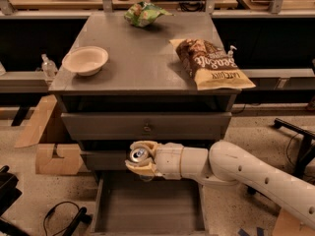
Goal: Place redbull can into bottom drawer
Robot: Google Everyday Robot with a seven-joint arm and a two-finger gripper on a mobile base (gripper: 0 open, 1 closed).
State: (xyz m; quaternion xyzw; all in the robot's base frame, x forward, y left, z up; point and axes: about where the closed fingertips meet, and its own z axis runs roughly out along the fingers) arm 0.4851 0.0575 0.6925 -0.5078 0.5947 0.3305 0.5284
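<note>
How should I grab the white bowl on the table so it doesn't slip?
Probably pinch the bowl by its near rim, coming straight down from above: it sits upright and open, too wide to wrap, but its lip is thin. The gripper is busy, shut on the redbull can above the bottom drawer.

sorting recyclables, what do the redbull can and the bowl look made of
The redbull can, held in the pincer above the bottom drawer, looks like metal: shiny silver pull-tab top. The bowl looks matte, pale: paper or fibre, maybe ceramic.
</note>
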